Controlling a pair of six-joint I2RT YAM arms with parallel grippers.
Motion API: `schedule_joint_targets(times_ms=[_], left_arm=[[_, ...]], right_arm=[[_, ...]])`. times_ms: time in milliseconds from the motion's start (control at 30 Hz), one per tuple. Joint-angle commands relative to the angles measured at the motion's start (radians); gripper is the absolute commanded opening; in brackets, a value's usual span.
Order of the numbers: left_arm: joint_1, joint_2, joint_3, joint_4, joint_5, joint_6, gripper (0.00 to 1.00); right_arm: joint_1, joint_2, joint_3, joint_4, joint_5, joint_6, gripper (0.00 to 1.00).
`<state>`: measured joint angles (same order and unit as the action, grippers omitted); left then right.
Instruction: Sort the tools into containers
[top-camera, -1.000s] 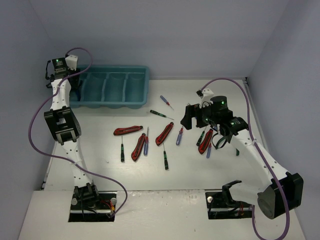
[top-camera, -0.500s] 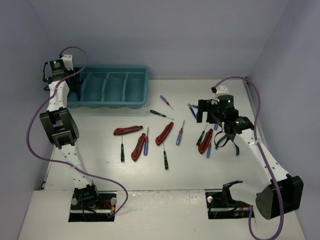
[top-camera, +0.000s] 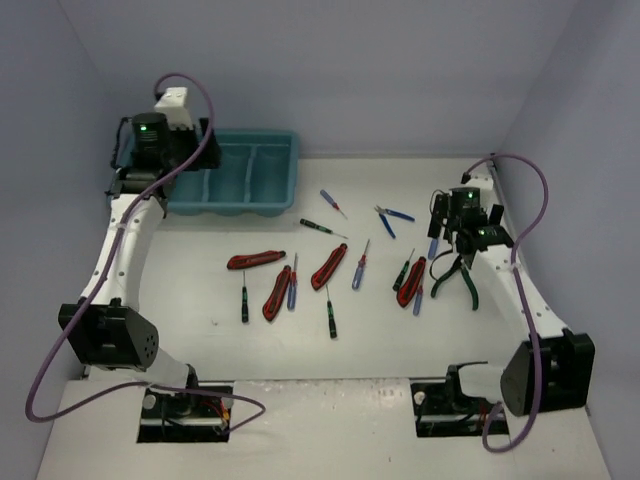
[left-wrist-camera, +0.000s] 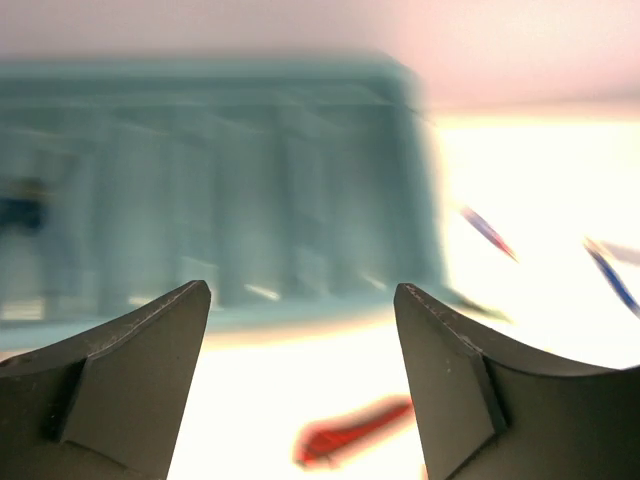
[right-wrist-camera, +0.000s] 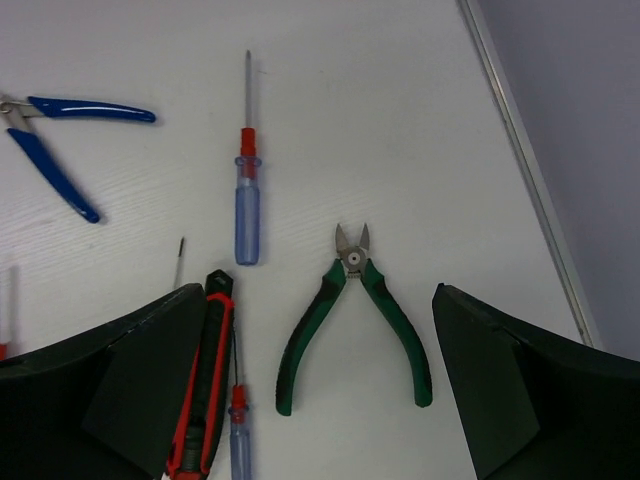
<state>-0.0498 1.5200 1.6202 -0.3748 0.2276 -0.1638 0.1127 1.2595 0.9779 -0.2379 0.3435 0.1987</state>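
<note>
Top view: the teal tray (top-camera: 288, 160) sits at the far left of the desk (top-camera: 200, 300). The tools (top-camera: 328, 267) lie loose on the desk, outside the tray.

Left wrist view: the left end effector (left-wrist-camera: 300, 310) is spread and empty, facing the blurred tray.

Right wrist view: the right end effector (right-wrist-camera: 320, 295) is spread and empty, above the green-handled pliers (right-wrist-camera: 352, 262).

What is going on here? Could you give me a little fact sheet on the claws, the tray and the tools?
Left claw: open, empty, facing the teal plastic tray
Right claw: open, empty, above the green-handled pliers
Blue-handled pliers: on the white table, apart from the green pair
Red-and-black utility knives: four, loose on the table
Tray contents: too blurred or hidden to tell
</note>
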Motion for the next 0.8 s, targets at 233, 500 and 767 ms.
schedule_joint_targets(times_ms=[233,500,767], left_arm=[[-0.268,-0.292,-0.327,-0.01,0.059,-0.123,0.72],[-0.295,-0.43,-0.425,-0.036,0.065,-0.107,0.73],[-0.311,-0.457,-0.458,-0.047,0.074,-0.103,0.73]], right_arm=[[-0.238,0.174,-0.072,0.018,-0.195,0.134,0.86],[-0.357,0.224,-0.151,0.026,-0.297,0.16,0.79],[-0.404,0.28,-0.203,0.042,-0.29,0.197,0.76]])
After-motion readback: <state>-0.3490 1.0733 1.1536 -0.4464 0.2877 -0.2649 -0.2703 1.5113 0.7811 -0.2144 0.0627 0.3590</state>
